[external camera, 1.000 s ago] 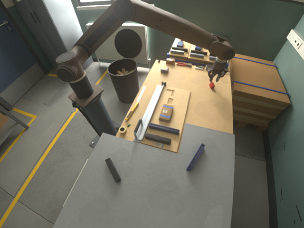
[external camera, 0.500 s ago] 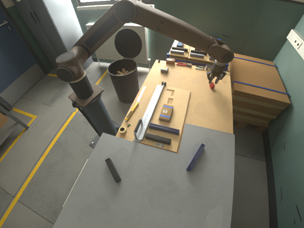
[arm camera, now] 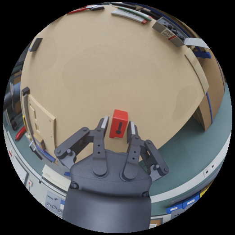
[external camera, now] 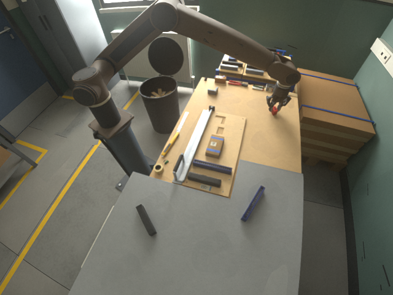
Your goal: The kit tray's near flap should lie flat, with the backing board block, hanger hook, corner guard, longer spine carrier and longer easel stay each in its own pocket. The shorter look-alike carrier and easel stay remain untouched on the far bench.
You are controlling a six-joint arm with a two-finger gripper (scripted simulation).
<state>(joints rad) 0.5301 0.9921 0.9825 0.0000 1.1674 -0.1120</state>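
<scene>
On the wooden bench the kit tray [external camera: 213,149] holds the backing board block [external camera: 215,145], a long blue spine carrier [external camera: 212,166] and a long dark easel stay [external camera: 203,179] in pockets. Two small pockets [external camera: 220,124] are empty, and the grey flap [external camera: 192,144] runs along the tray's left edge. Off the tray's far right, the red hanger hook [arm camera: 118,123] stands on the bench between the fingers of my open gripper [arm camera: 117,127], which holds nothing. The grey corner guard [external camera: 212,91] lies near the bench's back left. A shorter dark stay [external camera: 146,219] and a shorter blue carrier [external camera: 253,203] lie on the grey bench.
A lidded bin [external camera: 160,101] stands left of the bench and stacked cartons [external camera: 330,111] rise at its right edge. A utility knife [external camera: 170,144] and a tape roll [external camera: 158,168] lie left of the tray. Pliers [external camera: 237,83] and parts boxes [external camera: 241,68] line the back.
</scene>
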